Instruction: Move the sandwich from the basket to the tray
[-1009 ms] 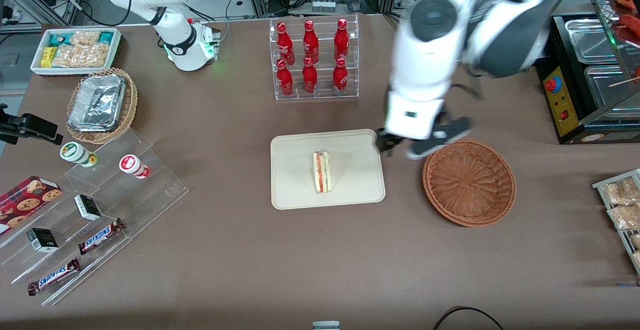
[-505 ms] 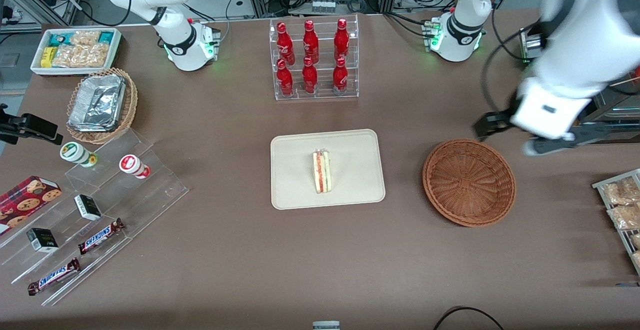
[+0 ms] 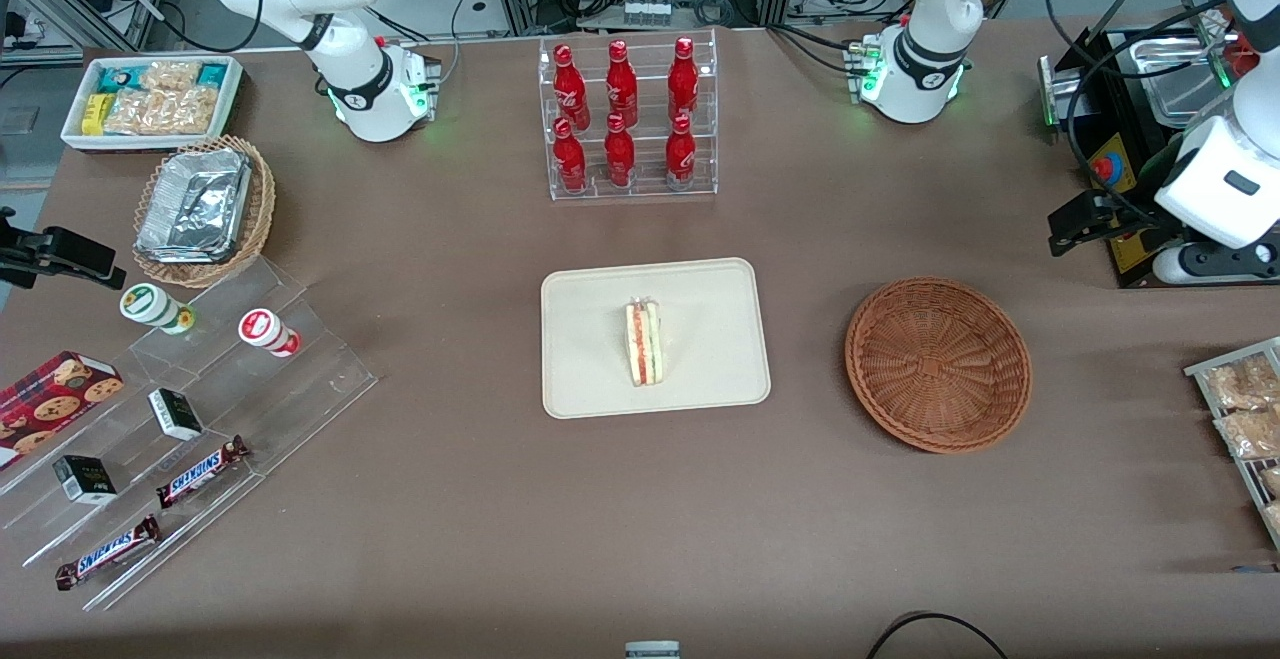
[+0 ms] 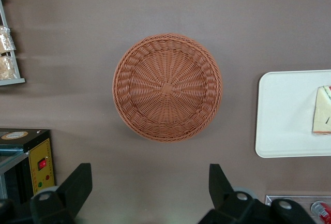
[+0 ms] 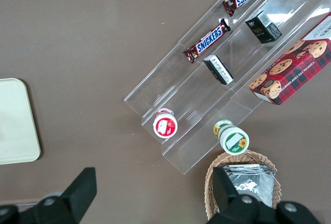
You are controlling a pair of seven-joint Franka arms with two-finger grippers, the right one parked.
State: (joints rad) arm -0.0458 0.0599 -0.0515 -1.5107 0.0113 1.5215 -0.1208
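The sandwich (image 3: 645,342), a pale wedge with red and green layers, lies on the cream tray (image 3: 590,379) in the middle of the table. The round reddish-brown basket (image 3: 938,364) stands beside the tray with nothing in it. My left gripper (image 3: 1135,244) hangs above the table toward the working arm's end, farther from the front camera than the basket. It is open, with nothing between its fingers (image 4: 77,182). The left wrist view looks down on the basket (image 4: 167,87), the tray's edge (image 4: 289,115) and a corner of the sandwich (image 4: 323,110); the gripper (image 4: 150,182) is clear of all three.
A clear rack of red bottles (image 3: 628,119) stands farther from the front camera than the tray. A black machine with a yellow panel (image 4: 26,157) and a rack of snack packets (image 3: 1240,409) are at the working arm's end. Acrylic shelves with candy bars (image 3: 190,409) are at the parked arm's end.
My left gripper swung from beside the tray, past the basket, out to the working arm's end of the table. The sandwich, tray and basket have not moved.
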